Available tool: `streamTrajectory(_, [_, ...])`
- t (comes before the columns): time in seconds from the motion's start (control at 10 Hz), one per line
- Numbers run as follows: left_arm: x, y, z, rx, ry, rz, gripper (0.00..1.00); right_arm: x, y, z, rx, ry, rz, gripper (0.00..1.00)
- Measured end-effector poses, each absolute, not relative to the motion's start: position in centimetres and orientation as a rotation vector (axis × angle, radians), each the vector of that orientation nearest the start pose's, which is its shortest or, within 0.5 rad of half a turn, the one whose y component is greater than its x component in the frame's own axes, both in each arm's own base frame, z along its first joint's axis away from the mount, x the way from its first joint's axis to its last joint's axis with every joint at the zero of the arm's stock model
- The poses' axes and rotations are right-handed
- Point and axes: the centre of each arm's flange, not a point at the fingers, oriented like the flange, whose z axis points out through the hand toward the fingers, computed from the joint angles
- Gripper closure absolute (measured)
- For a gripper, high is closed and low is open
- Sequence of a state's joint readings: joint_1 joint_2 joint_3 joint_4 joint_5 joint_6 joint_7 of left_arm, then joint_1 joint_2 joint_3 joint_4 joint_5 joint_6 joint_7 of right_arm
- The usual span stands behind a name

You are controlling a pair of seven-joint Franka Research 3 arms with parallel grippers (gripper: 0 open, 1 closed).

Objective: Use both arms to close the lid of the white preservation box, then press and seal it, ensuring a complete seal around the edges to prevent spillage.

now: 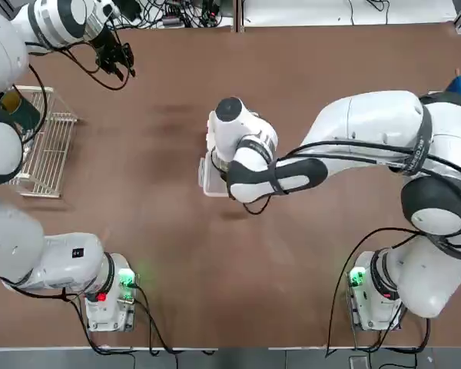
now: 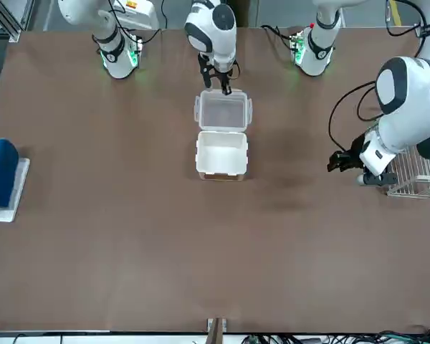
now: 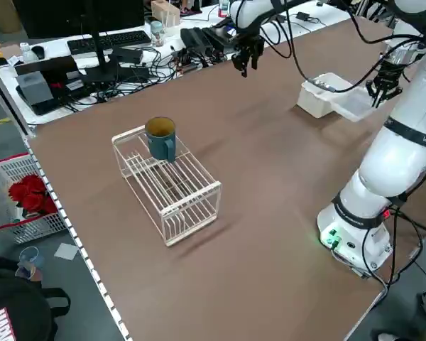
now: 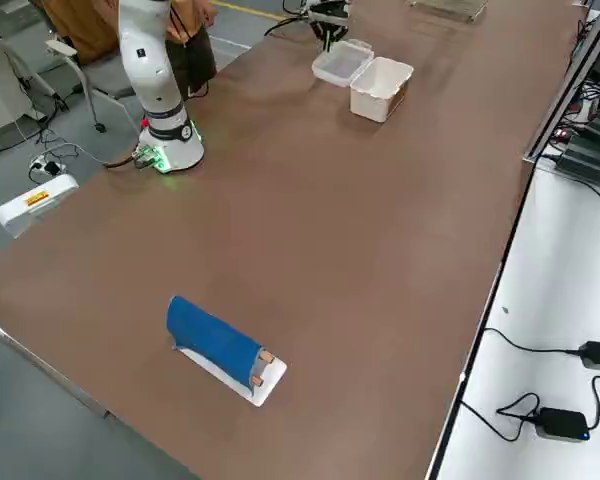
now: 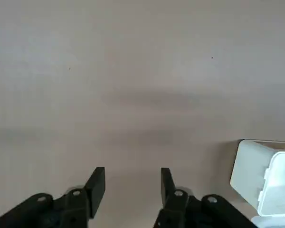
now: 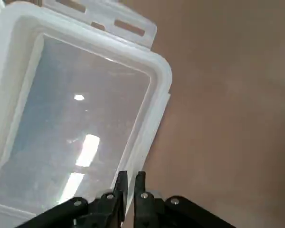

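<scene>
The white preservation box stands open at the table's middle. Its lid lies flat on the side nearer the arms' bases, still hinged to it. My right gripper is down at the lid's free edge, near a corner. In the right wrist view its fingers are nearly together, and the lid's rim runs in between them. My left gripper hangs open and empty above bare table at the far left. From there the box shows off to one side.
A cream wire rack with a teal mug on it stands at the table's left edge, close to the left arm. A blue roll on a white base lies at the far right side. Cables and desks border the far edge.
</scene>
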State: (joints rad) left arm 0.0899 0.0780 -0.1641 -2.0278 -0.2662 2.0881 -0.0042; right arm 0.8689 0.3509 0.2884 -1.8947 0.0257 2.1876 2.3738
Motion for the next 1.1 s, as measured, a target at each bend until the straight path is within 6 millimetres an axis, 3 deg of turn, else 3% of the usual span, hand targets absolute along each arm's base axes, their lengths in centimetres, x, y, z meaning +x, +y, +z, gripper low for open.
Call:
streamTrajectory(0.7, [57.1, -5.1, 42.5, -3.385, -0.145, -0.005, 0.44, 27.6, 56.9, 36.4, -2.586, 1.932, 0.223, 0.90])
streamTrajectory(1.1, [57.2, -5.4, 42.6, -3.431, -0.195, -0.002, 0.47, 30.3, 56.4, 39.9, -2.568, 1.953, 0.285, 0.90])
